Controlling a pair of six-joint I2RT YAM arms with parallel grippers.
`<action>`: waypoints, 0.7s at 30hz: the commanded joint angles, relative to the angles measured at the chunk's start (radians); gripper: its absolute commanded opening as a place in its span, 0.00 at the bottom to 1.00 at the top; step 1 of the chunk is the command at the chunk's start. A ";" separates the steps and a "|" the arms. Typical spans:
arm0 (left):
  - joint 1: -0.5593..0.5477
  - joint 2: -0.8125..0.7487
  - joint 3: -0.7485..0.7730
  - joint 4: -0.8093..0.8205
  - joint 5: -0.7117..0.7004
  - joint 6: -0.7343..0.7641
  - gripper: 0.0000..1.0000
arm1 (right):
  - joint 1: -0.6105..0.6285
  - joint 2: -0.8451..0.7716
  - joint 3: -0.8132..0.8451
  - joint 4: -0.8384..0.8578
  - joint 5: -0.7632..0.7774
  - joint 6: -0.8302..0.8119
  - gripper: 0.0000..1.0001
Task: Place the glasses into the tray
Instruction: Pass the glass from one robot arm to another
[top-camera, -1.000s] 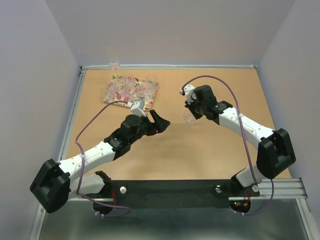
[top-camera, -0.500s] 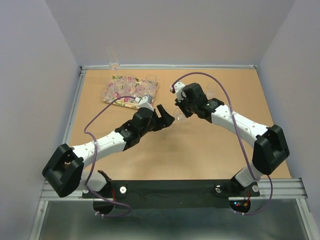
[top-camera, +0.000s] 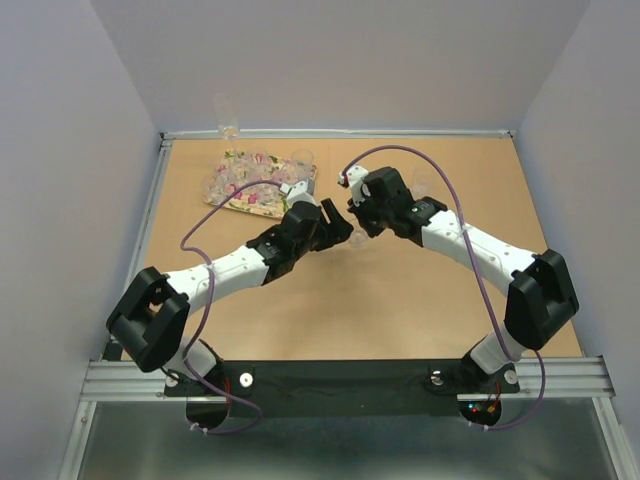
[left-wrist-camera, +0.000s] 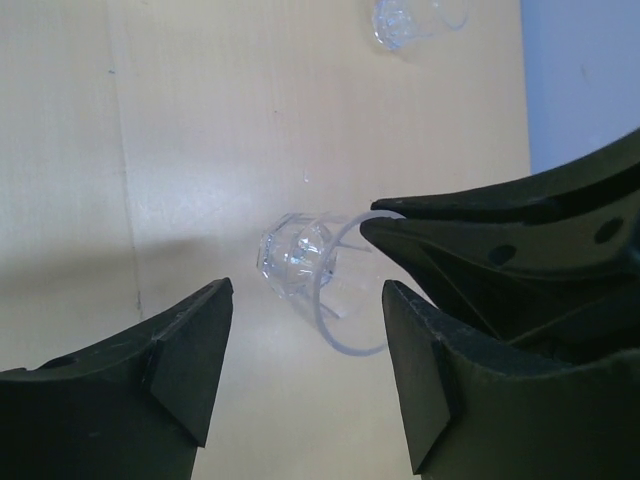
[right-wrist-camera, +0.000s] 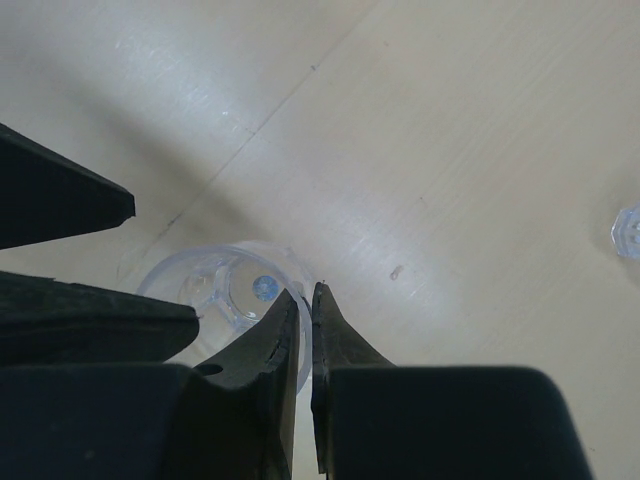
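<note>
Right gripper (right-wrist-camera: 303, 292) clamps a clear glass (left-wrist-camera: 295, 255) by its rim, just right of the floral tray (top-camera: 250, 200). Left gripper (left-wrist-camera: 305, 290), jaws spread, straddles it from the tray side. Tray's crowded with glasses (top-camera: 262, 172), and a loose glass (top-camera: 421, 181) sits farther right.

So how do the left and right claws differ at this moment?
The left claw stands open, its fingers wide apart; the right claw is shut. The left claw holds nothing, while the right claw pinches the glass by its rim. Shared: both are black, and both meet at that same glass over mid-table.
</note>
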 joint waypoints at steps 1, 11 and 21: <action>-0.005 0.025 0.042 -0.033 -0.032 0.004 0.69 | 0.011 -0.027 0.042 0.022 -0.032 0.019 0.03; -0.020 0.078 0.125 -0.134 -0.156 0.045 0.42 | 0.011 -0.038 0.059 0.019 -0.055 0.036 0.04; -0.028 0.097 0.142 -0.166 -0.185 0.096 0.00 | 0.010 -0.064 0.067 0.018 -0.184 0.061 0.06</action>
